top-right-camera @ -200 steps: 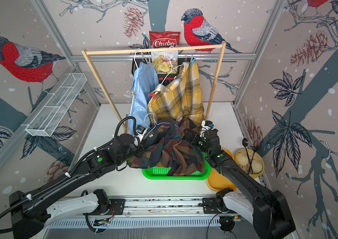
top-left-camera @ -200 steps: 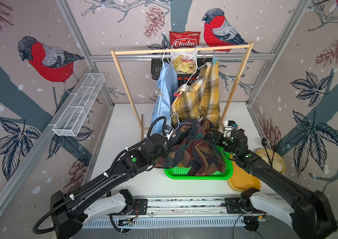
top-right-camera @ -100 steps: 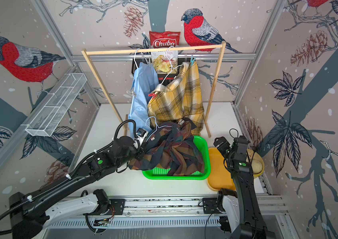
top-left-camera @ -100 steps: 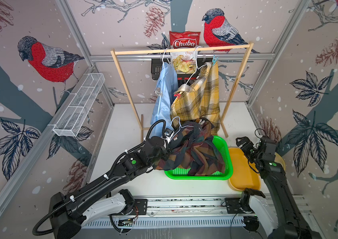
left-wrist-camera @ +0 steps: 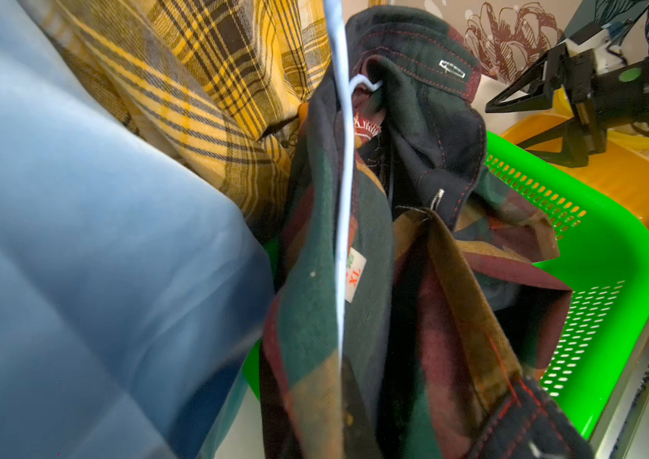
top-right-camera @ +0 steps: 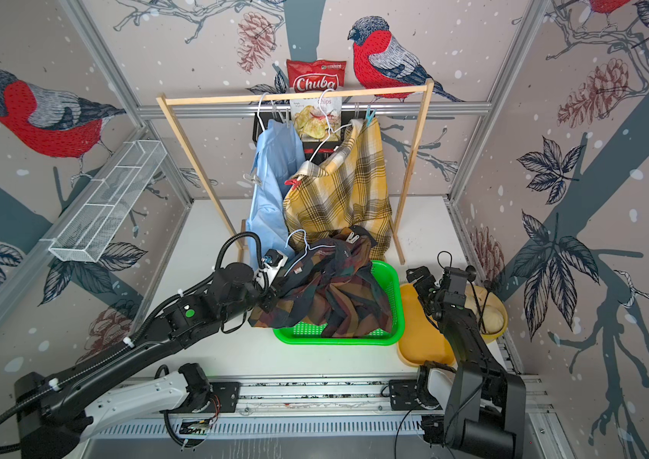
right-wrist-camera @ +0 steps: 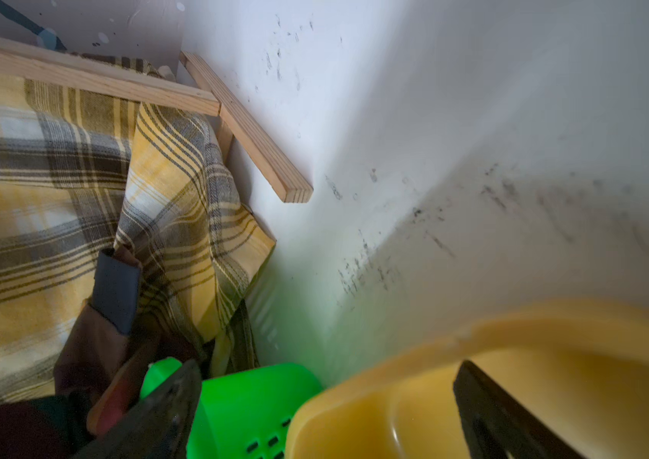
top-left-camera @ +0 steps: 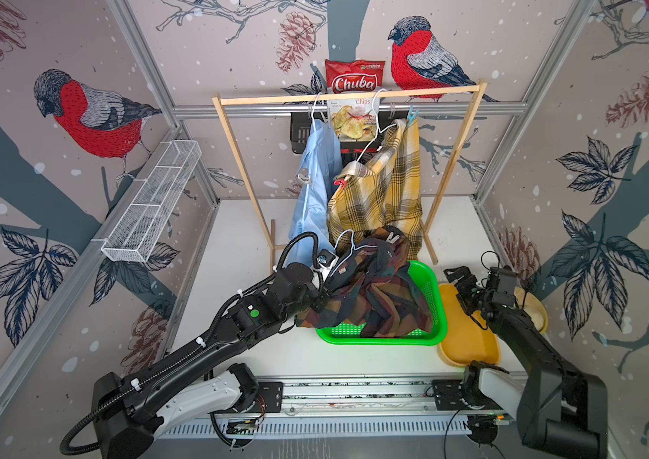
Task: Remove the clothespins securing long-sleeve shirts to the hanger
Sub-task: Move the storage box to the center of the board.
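My left gripper is shut on the dark green-and-rust plaid shirt, holding it with its white hanger above the green basket. In the left wrist view the cloth hides the jaws. A clear clothespin sits on the shirt's far shoulder. The light blue shirt and the yellow plaid shirt hang on the rack. They carry a clear clothespin, a red one and a light blue one. My right gripper is open and empty above the yellow tray.
The wooden rack stands at the back with a chips bag behind it. A white wire shelf is fixed to the left wall. A yellow bowl sits right of the tray, by the right wall.
My right arm has swung away from the dark plaid shirt to the right and now hangs over the yellow tray. My left gripper has kept its hold on the shirt.
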You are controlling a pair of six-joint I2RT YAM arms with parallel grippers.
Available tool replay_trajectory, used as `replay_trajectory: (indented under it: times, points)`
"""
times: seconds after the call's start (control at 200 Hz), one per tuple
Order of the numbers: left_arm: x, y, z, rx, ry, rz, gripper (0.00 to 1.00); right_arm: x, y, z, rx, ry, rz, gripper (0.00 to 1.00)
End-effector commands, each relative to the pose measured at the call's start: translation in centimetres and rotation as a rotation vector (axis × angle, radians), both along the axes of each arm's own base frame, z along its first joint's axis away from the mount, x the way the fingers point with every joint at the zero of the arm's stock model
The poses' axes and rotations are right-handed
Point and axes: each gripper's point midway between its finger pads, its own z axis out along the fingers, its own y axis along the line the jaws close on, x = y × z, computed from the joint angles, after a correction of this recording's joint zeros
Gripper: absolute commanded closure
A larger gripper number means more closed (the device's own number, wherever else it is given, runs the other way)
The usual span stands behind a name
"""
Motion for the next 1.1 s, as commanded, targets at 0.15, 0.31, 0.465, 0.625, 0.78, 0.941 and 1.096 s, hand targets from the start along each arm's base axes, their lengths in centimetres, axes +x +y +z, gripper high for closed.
replay_trajectory:
  times: [0.15, 0.31, 0.465, 0.625, 0.78, 0.941, 1.096]
  points:
    - [-0.4, -1.6, 1.5, -0.071, -0.037, -0.077, 1.0, 5.6, -0.5, 1.9, 0.008, -0.177, 0.014, 0.0]
    - [-0.5, -2.0, 1.3, -0.075, -0.031, -0.098, 1.0, 7.5, -1.1, 2.3, -0.006, -0.227, 0.0, 0.0]
    - [-0.6, -2.6, 1.3, -0.082, -0.019, -0.122, 1.0, 9.2, -1.8, 3.7, -0.043, -0.242, 0.006, 0.0]
    - [-0.7, -3.5, 1.7, -0.098, -0.004, -0.156, 1.0, 8.3, -1.5, 6.3, -0.1, -0.279, 0.026, 0.0]
    - [-1.3, -5.0, 2.7, -0.139, 0.017, -0.226, 1.0, 6.8, -0.5, 8.7, -0.161, -0.331, 0.071, 0.0]
    - [-2.0, -6.5, 2.5, -0.146, 0.067, -0.315, 1.0, 5.5, 1.7, 12.1, -0.134, -0.475, 0.187, 0.0]
    - [-2.5, -7.6, 2.3, -0.153, 0.099, -0.38, 1.0, 3.9, 4.2, 15.4, -0.056, -0.653, 0.323, 0.0]
